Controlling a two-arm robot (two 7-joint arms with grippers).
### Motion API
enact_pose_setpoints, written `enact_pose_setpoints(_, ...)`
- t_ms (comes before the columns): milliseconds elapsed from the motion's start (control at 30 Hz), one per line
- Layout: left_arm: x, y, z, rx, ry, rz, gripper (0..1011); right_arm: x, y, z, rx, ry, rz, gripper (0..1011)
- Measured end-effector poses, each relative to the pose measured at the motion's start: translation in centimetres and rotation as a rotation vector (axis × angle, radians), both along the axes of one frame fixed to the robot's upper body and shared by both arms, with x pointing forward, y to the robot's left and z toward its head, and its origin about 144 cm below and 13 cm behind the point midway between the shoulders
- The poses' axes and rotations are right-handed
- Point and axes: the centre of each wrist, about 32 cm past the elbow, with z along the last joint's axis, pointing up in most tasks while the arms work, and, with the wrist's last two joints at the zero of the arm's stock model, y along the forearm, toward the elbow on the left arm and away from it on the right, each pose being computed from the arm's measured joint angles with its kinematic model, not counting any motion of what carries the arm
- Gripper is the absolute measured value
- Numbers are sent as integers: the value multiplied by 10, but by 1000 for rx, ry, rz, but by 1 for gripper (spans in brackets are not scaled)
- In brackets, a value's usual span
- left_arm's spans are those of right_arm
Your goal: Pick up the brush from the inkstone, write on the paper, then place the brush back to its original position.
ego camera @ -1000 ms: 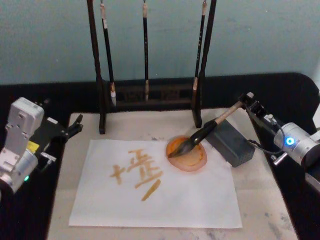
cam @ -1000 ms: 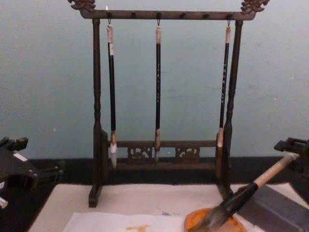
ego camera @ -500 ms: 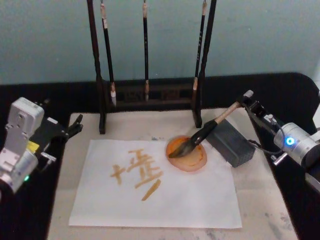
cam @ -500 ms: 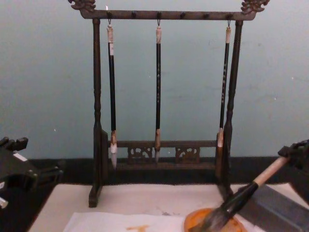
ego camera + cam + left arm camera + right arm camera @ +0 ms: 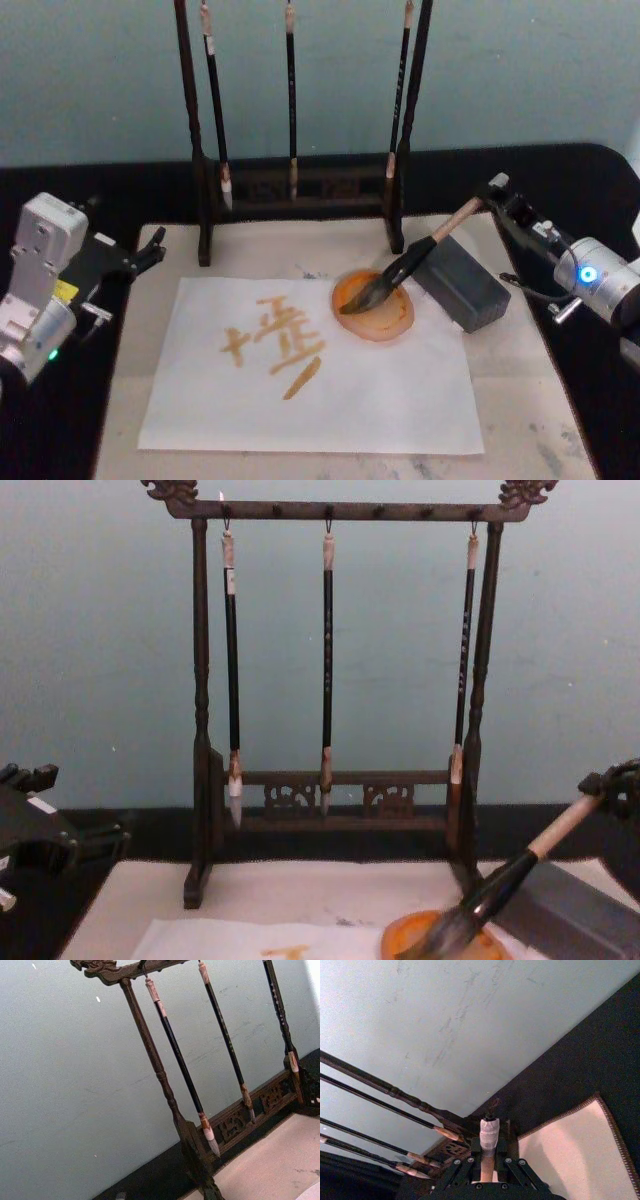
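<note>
The brush [image 5: 400, 272] lies slanted, its dark bristles in the round orange inkstone [image 5: 390, 318] and its pale handle rising to the right over a grey block [image 5: 465, 285]. My right gripper [image 5: 492, 195] is shut on the brush at the handle's taped end [image 5: 489, 1135], which sticks out between the fingers in the right wrist view. From the chest, the brush [image 5: 510, 875] runs up toward that gripper [image 5: 612, 785] at the right edge. The white paper [image 5: 380, 400] carries orange strokes left of the inkstone. My left gripper [image 5: 152, 250] rests open at the table's left side.
A dark wooden rack [image 5: 300, 185] with three slim hanging brushes stands behind the paper. The beige felt mat [image 5: 520, 400] underlies everything, with a black table around it. Bare mat lies in front of and to the right of the paper.
My right arm has drawn slightly back to the right, and the handle's end has shifted a little with it. The bristles stay in the inkstone. The left arm is unmoved.
</note>
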Motion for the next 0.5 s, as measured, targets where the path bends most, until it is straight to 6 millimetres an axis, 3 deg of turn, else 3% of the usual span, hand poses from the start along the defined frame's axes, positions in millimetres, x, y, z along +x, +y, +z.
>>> enact_pose_setpoints(500, 0, 0, 0, 0, 0, 0, 1010, -2, -4, 40, 21, -93, 59, 173)
